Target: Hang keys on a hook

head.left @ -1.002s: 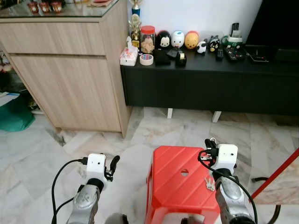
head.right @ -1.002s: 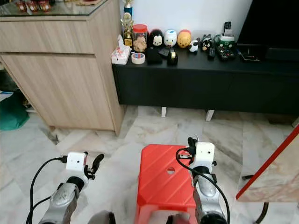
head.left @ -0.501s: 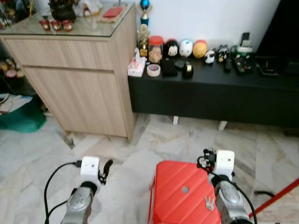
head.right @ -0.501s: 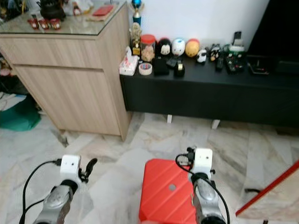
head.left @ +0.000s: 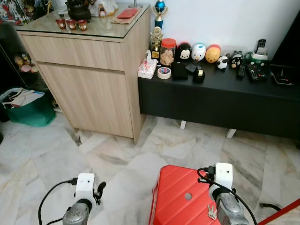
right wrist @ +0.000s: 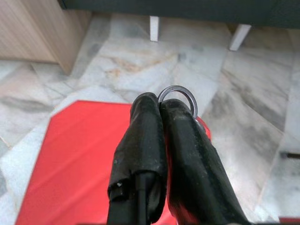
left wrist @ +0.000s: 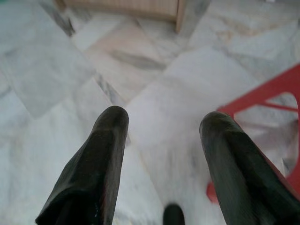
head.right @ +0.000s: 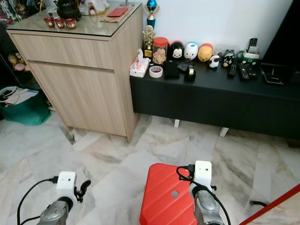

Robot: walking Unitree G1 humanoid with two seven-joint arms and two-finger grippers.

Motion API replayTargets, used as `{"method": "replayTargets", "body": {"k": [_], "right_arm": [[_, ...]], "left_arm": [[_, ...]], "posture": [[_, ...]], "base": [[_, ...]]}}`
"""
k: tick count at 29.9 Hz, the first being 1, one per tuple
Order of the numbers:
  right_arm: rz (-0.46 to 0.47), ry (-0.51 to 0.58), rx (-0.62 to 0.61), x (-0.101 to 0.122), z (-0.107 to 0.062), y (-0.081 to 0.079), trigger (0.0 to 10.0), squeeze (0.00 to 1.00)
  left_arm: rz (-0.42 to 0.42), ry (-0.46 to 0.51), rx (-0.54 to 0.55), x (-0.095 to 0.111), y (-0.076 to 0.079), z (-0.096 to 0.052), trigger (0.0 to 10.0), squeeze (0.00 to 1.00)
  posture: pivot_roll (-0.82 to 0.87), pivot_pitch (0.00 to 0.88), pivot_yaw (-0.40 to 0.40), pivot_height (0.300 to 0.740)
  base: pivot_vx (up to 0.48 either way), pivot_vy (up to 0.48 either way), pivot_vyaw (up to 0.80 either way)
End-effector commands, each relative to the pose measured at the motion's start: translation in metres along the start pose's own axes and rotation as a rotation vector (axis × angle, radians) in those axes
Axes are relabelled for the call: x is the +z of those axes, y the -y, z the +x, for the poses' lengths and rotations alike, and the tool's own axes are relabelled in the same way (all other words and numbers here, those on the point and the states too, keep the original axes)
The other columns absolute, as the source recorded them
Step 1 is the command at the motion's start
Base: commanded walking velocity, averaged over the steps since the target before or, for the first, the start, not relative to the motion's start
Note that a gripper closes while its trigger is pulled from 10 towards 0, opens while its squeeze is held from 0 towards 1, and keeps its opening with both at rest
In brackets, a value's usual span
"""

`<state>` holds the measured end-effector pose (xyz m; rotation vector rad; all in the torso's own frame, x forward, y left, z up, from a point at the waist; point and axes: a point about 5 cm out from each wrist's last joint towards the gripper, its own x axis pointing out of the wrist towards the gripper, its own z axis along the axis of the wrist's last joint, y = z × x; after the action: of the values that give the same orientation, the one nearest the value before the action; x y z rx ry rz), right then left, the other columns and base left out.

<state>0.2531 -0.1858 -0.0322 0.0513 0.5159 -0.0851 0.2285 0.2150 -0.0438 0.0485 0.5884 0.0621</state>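
Pinching a metal ring (right wrist: 178,96) between my right gripper (right wrist: 159,110) fingers, pressed together, ring poking out past the fingertips. The keys (head.left: 211,212) lie just below that wrist, on the red stool (head.left: 180,201). Stool has a small round hole in its top and stands on the marble floor (head.left: 117,159) right in front of me.

My left gripper (left wrist: 161,129) has its fingers spread wide, nothing between them, hanging low above the floor on my left side, stool corner just beside it in the wrist view.

Further out: a wooden cabinet (head.left: 89,79) with a glass top sits ahead to the left, small red cups (head.left: 71,23) and a dark teapot (head.left: 77,9) on it, plus a red flat item (head.left: 127,13) near its right edge. A green bag (head.left: 28,110) lies on the floor left of the cabinet.

Touching the cabinet's right side is a low black console (head.left: 220,101) on white feet. On it, from the cabinet end: a trophy (head.left: 156,35), a tissue box (head.left: 147,69), a tape roll (head.left: 164,72), a red-lidded jar (head.left: 168,50), then round character figures (head.left: 198,51) in a row against the white wall. Remotes (head.left: 251,72) lie toward the console's right end. A red bar (head.left: 281,215) crosses the bottom right corner. I cannot tell where any hook is.
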Motion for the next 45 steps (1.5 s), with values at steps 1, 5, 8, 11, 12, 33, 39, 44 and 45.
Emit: {"method": "replayTargets", "body": {"k": [1,5,8,11,12,33,39,44,45], "right_arm": [[-0.002,-0.059,-0.026,-0.013,-0.005,0.006,10.0,0.00],[-0.020,-0.113,-0.055,-0.026,-0.010,0.012,10.0,0.00],[0.004,-0.138,-0.092,-0.032,-0.013,0.016,10.0,0.00],[0.037,-0.151,-0.117,-0.037,-0.016,0.018,10.0,0.00],[0.040,-0.155,-0.120,-0.039,-0.017,0.018,10.0,0.00],[0.047,-0.167,-0.118,-0.038,-0.016,0.020,10.0,0.00],[0.046,-0.177,-0.109,-0.039,-0.016,0.019,10.0,0.00],[0.045,-0.185,-0.109,-0.041,-0.017,0.020,10.0,0.00],[0.046,-0.186,-0.110,-0.041,-0.017,0.020,10.0,0.00]], "left_arm": [[-0.025,-0.051,0.012,-0.011,0.000,-0.003,10.0,0.00],[-0.027,-0.102,0.016,-0.023,0.002,-0.007,10.0,0.00],[-0.028,-0.129,0.024,-0.029,0.001,-0.010,10.0,0.00],[-0.030,-0.144,0.029,-0.033,0.000,-0.012,10.0,0.00],[-0.031,-0.150,0.031,-0.035,0.000,-0.013,10.0,0.00],[-0.024,-0.200,0.032,-0.047,0.000,-0.019,10.0,0.00],[-0.018,-0.214,0.030,-0.051,-0.002,-0.021,10.0,0.00],[-0.013,-0.212,0.030,-0.052,-0.002,-0.021,10.0,0.00],[-0.012,-0.212,0.030,-0.052,-0.001,-0.022,10.0,0.00]], "posture": [[0.04,0.000,-0.020,0.740],[0.03,0.000,-0.016,0.740],[0.03,0.000,-0.013,0.740],[0.03,0.000,-0.008,0.740],[0.03,0.000,-0.008,0.740],[0.03,0.000,-0.003,0.740],[0.02,0.000,0.000,0.740],[0.02,0.000,0.001,0.740],[0.02,0.000,0.001,0.740]], "base": [[0.000,0.000,0.00],[0.000,0.000,0.00],[0.000,0.000,0.00],[0.000,0.000,0.00],[0.000,0.000,0.00],[0.000,0.000,0.00],[0.000,0.000,0.00],[0.000,0.000,0.00],[0.000,0.000,0.00]]}}
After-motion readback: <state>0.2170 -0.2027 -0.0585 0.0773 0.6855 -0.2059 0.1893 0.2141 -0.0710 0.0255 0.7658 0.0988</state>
